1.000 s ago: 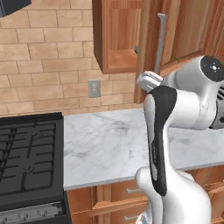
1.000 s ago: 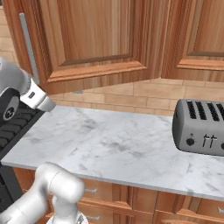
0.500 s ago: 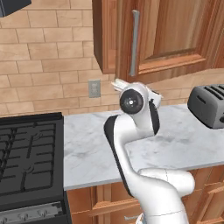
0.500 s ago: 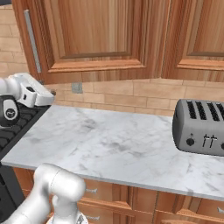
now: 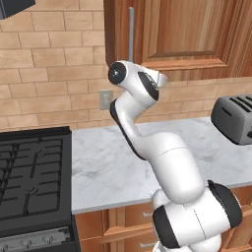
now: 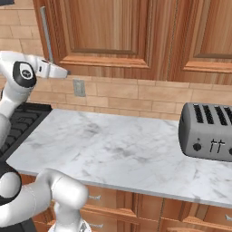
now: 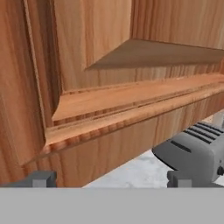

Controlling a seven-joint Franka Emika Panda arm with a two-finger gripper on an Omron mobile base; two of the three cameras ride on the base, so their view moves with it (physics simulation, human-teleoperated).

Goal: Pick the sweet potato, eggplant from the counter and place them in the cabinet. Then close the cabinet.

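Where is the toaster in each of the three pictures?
Left base view: the toaster sits at the right edge, on the counter, partly cut off.
Right base view: it stands at the right on the counter, slots on top, knobs facing the camera.
Hand view: it is at the lower right, below the cabinet door.
Shared landmark: the wooden cabinet door above the counter.
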